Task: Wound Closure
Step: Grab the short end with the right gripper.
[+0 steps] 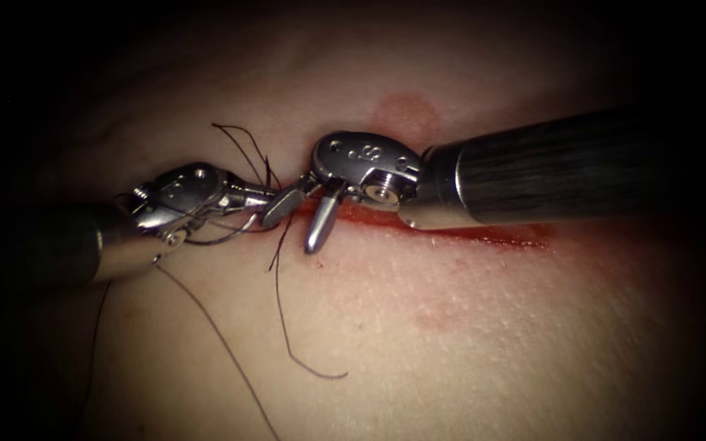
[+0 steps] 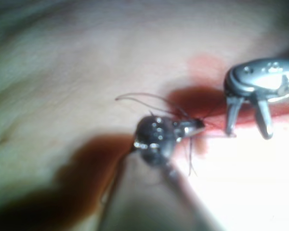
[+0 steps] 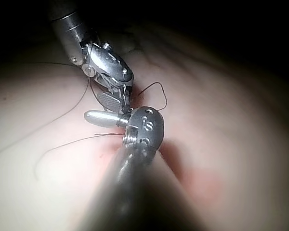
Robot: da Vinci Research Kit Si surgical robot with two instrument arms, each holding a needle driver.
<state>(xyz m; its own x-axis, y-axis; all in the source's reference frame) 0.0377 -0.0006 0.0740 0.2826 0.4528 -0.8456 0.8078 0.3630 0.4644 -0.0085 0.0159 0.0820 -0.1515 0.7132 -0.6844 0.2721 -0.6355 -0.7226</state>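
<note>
Lying across pale, finely grained tissue (image 1: 467, 327), the cut (image 1: 451, 233) runs as one red line from the middle of the endoscope view toward the right, wet with red fluid (image 1: 525, 238) along its edges. Two faint pink blotches mark the skin, one above the cut and one below it.

Two tools meet at the cut's left end. The left pincer (image 1: 267, 196), polished metal on a dark shaft, reaches in from the left with its jaws together; dark strands of thread (image 1: 283, 310) cluster at its tip, but whether the jaws clamp one cannot be told. The right pincer (image 1: 300, 220), on a dark ribbed shaft, has its jaws apart and holds nothing: one smooth, rounded jaw points down over the cut's left end, the other angles toward the left tool's tip. The two tips are just beside each other, crowding the spot where the strands gather.

Several thin dark strands can be made out: one short bent loop rises above the tools, one hangs down and hooks right on the tissue, one long strand trails down and left of the cut. A thin curved wire (image 1: 218, 237) under the left tool may be the needle; this cannot be told for sure.

In the right wrist view the right pincer (image 3: 106, 108) shows one serrated jaw face.
</note>
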